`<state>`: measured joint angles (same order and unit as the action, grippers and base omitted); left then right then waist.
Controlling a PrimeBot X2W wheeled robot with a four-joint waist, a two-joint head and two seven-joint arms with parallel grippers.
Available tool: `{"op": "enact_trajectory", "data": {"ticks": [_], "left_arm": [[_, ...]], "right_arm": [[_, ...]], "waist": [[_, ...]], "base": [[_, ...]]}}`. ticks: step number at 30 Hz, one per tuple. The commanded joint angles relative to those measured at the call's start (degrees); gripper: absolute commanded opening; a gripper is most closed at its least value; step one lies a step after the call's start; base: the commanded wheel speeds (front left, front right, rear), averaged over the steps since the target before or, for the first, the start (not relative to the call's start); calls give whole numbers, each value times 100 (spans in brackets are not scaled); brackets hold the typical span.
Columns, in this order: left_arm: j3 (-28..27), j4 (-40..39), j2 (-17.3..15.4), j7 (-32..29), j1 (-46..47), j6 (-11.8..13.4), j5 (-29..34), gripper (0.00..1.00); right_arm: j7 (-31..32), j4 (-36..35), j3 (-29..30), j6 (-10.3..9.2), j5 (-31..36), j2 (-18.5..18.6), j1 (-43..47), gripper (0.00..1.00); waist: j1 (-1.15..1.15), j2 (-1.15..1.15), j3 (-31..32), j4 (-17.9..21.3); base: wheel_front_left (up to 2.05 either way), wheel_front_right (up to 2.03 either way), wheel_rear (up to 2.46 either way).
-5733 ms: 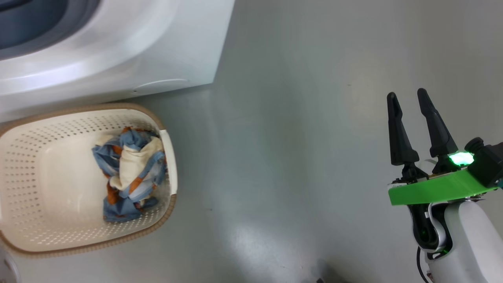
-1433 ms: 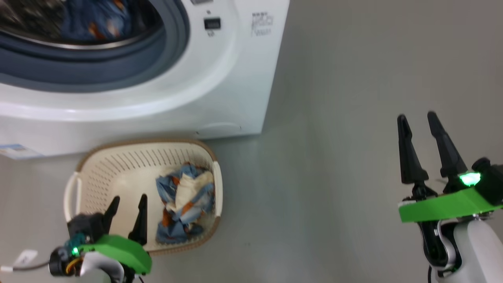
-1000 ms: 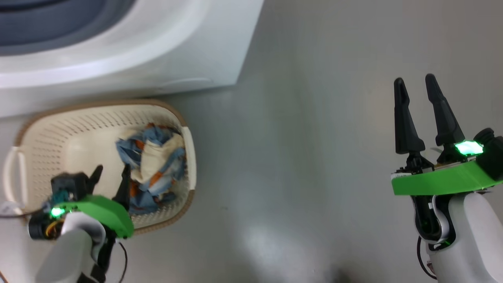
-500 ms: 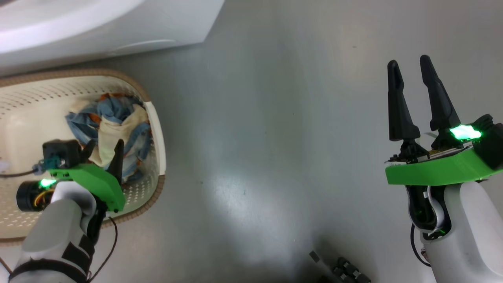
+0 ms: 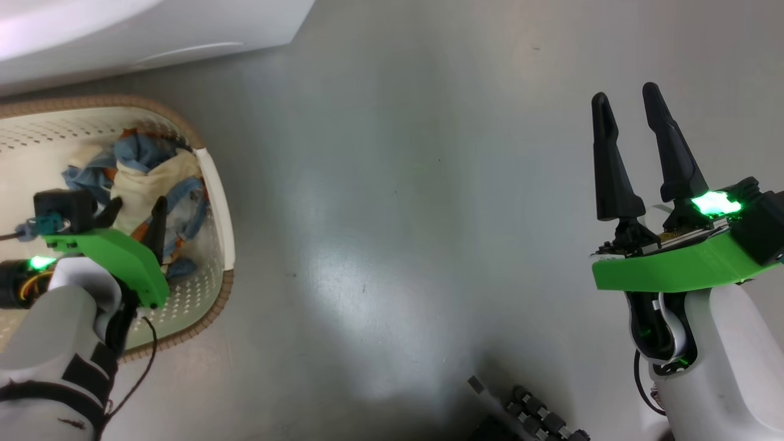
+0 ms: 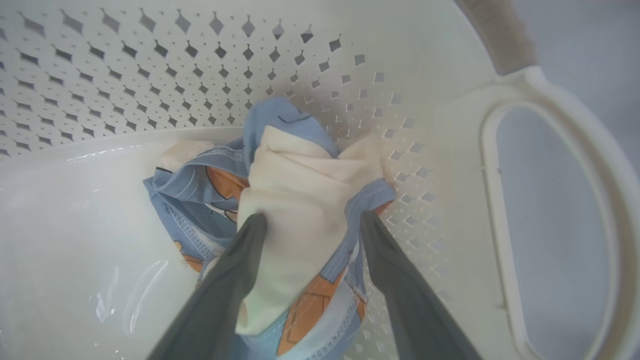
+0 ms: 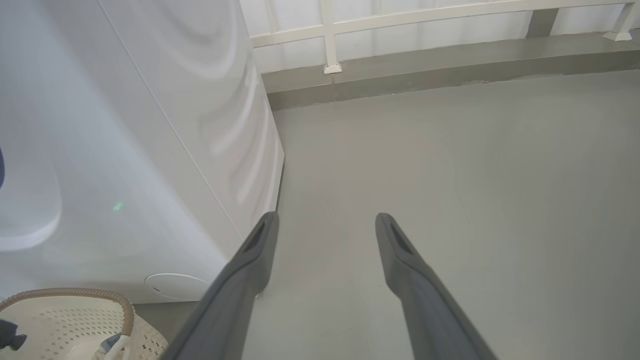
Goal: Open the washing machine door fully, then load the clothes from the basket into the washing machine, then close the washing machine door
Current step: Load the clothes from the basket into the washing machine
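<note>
The cream basket (image 5: 215,184) sits on the floor at the left, just in front of the white washing machine (image 5: 153,24). A bundle of light blue, orange and cream clothes (image 5: 153,174) lies against the basket's right wall. My left gripper (image 5: 138,208) is down inside the basket, open. In the left wrist view its fingers (image 6: 252,240) straddle the cream fold of the clothes (image 6: 300,195), and this left gripper (image 6: 313,220) has not closed. My right gripper (image 5: 625,95) hangs open over bare floor at the right, holding nothing. The washing machine door is out of view.
Grey floor spreads between the basket and my right arm. A dark part of the robot's base (image 5: 527,419) shows at the bottom edge. In the right wrist view, the washing machine's side (image 7: 175,125) is on the left, with a low kerb and white railing (image 7: 400,75) behind.
The head camera has swung, sliding the basket and machine left and up. My left gripper has moved down into the basket, astride the clothes. The right gripper has kept its pose.
</note>
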<state>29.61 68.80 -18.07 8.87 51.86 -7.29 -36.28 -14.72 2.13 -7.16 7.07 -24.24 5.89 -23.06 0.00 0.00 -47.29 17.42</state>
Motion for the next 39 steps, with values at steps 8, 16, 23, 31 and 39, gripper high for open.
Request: {"op": "enact_trajectory", "data": {"ticks": [8,16,23,31,39], "left_arm": [[155,225,-225,-11,156,-20,-128,100],[306,333,-211,-55,237,-20,-298,0],[380,356,-147,67,224,-20,-455,0],[184,356,-44,492,-65,-20,-869,0],[-220,-255,-32,609,-692,-20,-968,0]], "right_arm": [[-28,-146,-123,42,-21,40,105,100],[-28,-169,-168,42,-14,41,72,100],[-28,-149,-153,42,-4,44,51,100],[-28,-70,-123,42,0,41,85,100],[-28,70,-59,42,-3,144,329,100]], "waist": [[0,0,-62,47],[0,0,-95,53],[0,0,25,-12],[0,0,523,-187],[0,0,1296,-470]], "base": [[0,0,0],[0,0,0],[0,0,0],[0,0,0],[0,0,0]]}}
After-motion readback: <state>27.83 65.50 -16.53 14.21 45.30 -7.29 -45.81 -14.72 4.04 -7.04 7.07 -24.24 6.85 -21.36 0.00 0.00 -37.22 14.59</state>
